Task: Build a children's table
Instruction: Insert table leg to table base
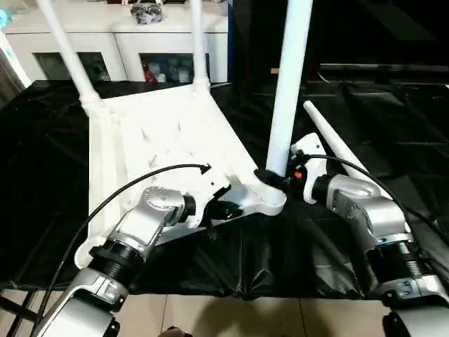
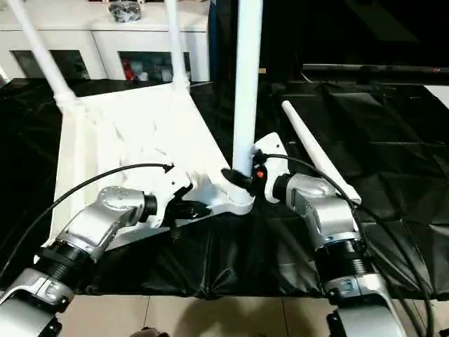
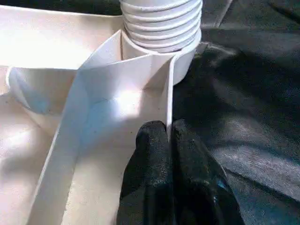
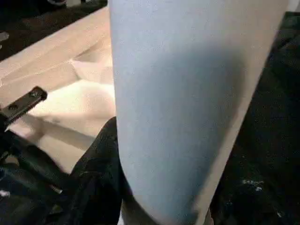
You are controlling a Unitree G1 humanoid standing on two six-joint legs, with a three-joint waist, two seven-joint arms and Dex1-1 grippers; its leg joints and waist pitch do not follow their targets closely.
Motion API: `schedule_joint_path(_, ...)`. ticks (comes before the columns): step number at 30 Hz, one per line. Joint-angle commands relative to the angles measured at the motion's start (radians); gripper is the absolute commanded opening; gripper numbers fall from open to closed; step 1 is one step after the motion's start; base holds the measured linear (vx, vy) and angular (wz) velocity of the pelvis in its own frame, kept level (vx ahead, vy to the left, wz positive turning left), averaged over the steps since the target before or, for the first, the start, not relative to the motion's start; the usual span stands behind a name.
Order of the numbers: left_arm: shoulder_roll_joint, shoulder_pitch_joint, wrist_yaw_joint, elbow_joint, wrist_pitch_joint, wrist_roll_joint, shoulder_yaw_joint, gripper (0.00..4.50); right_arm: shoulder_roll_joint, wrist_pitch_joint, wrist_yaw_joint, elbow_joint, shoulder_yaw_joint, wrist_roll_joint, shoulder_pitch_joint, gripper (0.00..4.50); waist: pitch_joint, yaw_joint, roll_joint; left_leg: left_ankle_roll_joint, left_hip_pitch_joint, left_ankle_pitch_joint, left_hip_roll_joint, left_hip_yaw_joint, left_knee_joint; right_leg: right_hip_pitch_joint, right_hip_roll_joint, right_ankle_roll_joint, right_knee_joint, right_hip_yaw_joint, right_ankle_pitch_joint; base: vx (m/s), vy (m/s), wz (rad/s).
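Observation:
The white tabletop [image 1: 161, 133] lies upside down on black cloth, ribs up. Two white legs [image 1: 66, 49] [image 1: 198, 42] stand in its far corner sockets. A third leg [image 1: 289, 84] stands upright in the near right corner socket [image 1: 270, 200], with my right gripper [image 1: 277, 179] shut around its lower end; in the right wrist view the leg [image 4: 187, 93] sits beside a black finger [image 4: 93, 178]. My left gripper [image 1: 235, 208] is shut on the thin rim wall [image 3: 168, 93] just beside that socket, where the leg's ribbed end [image 3: 161, 23] enters. Another leg [image 1: 337, 144] lies loose on the cloth to the right.
A white glass-door cabinet [image 1: 119, 49] stands behind the work surface. Black cloth [image 1: 393, 119] covers the surface and hangs over its near edge above the tiled floor [image 1: 245, 316]. Cables loop over both forearms.

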Motion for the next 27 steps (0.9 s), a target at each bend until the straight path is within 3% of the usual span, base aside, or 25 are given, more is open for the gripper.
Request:
schedule_joint_path(1,0.001,-0.035,0.005,-0.015,-0.012,-0.005,0.042,0.0,0.004,-0.033,-0.012,0.041,-0.024,0.016,0.022,1.91,-0.07,0.002,-0.007,-0.01,0.021,-0.313,0.004,0.001,-0.073,0.045,-0.032,-0.191,-0.084,0.018,-0.301,0.0,0.0,0.0)
schedule_joint_path(9,0.002,-0.033,0.013,-0.02,-0.011,-0.005,0.042,0.0,0.027,-0.099,-0.004,0.118,-0.087,0.05,0.058,1.91,-0.068,0.002,0.0,-0.009,0.023,-0.342,0.006,0.0,-0.076,0.044,-0.032,-0.198,-0.086,0.018,-0.311,0.0,0.0,0.0)
schedule_joint_path(16,-0.001,-0.035,0.013,-0.015,-0.017,-0.003,0.045,0.0,0.058,-0.173,-0.003,0.179,-0.141,0.09,0.109,1.91,-0.067,-0.001,-0.001,-0.008,0.024,-0.367,0.007,-0.001,-0.079,0.042,-0.032,-0.195,-0.091,0.017,-0.339,0.0,0.0,0.0)
schedule_joint_path(17,-0.001,-0.036,0.014,-0.01,-0.019,-0.002,0.046,0.0,0.061,-0.19,-0.007,0.185,-0.158,0.103,0.125,1.91,-0.067,0.0,0.007,-0.01,0.024,-0.368,0.008,-0.003,-0.079,0.042,-0.033,-0.196,-0.089,0.017,-0.334,0.0,0.0,0.0)
schedule_joint_path(19,-0.001,-0.037,0.014,-0.009,-0.02,-0.002,0.046,0.0,0.062,-0.196,-0.006,0.186,-0.161,0.105,0.131,1.91,-0.068,0.0,0.001,-0.008,0.024,-0.369,0.007,-0.002,-0.08,0.043,-0.032,-0.198,-0.09,0.017,-0.322,0.0,0.0,0.0)
schedule_joint_path(22,-0.001,-0.038,0.015,-0.006,-0.022,0.0,0.046,0.0,0.061,-0.221,0.001,0.177,-0.163,0.101,0.149,1.91,-0.067,0.002,0.003,-0.007,0.024,-0.372,0.008,-0.002,-0.081,0.042,-0.032,-0.198,-0.091,0.017,-0.325,0.0,0.0,0.0)
schedule_joint_path(27,0.001,-0.046,0.021,0.013,-0.035,0.008,0.046,0.0,0.04,-0.246,0.004,0.069,-0.107,0.055,0.211,1.9,-0.067,0.006,0.0,0.0,0.023,-0.348,0.008,0.001,-0.082,0.043,-0.03,-0.19,-0.092,0.019,-0.313,0.0,0.0,0.0)
